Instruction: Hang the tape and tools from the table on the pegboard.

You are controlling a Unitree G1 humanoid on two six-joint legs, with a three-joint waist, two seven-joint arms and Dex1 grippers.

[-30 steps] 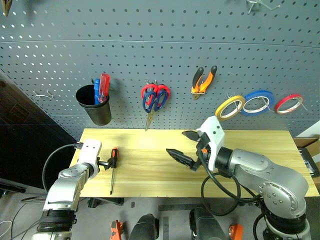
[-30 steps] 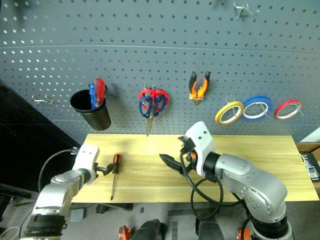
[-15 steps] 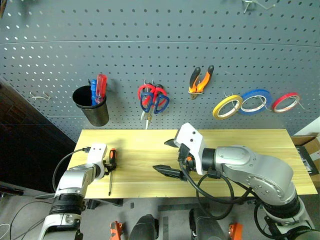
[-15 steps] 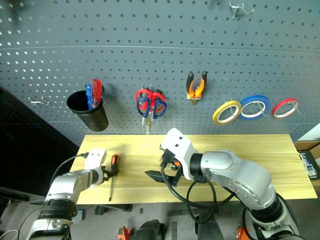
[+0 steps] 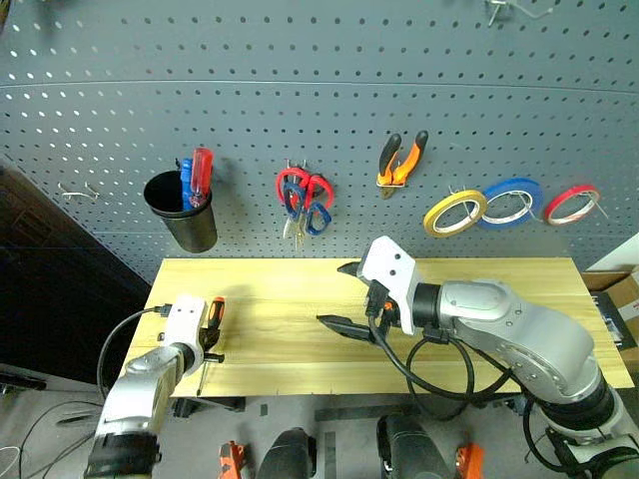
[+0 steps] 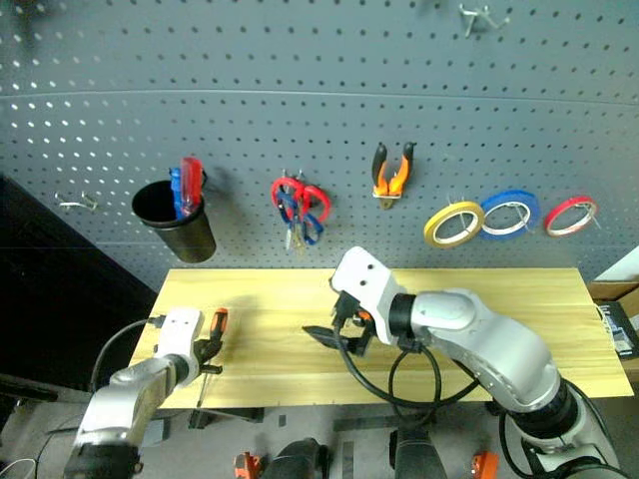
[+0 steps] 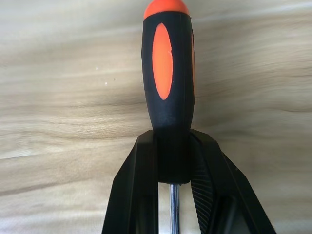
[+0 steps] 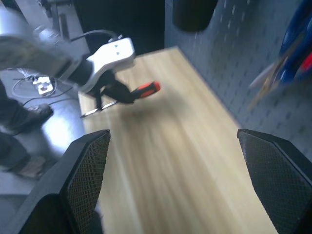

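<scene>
Screwdriver (image 7: 168, 92) with black-and-orange handle lying near the left end of the wooden table (image 5: 479, 284), handle pointing toward the pegboard (image 5: 319, 90), shaft running back toward the near edge. Left gripper (image 5: 208, 339) clamping both fingers on the lower end of the handle, just above the bare shaft, long axis running straight on between the fingers. Right gripper (image 5: 344, 296) hovering over the table's middle, well apart from the tool, fingers (image 8: 85, 173) spread wide, holding nothing. Yellow tape (image 5: 457, 212), pliers (image 5: 403, 160) and scissors (image 5: 304, 200) hanging on the pegboard.
</scene>
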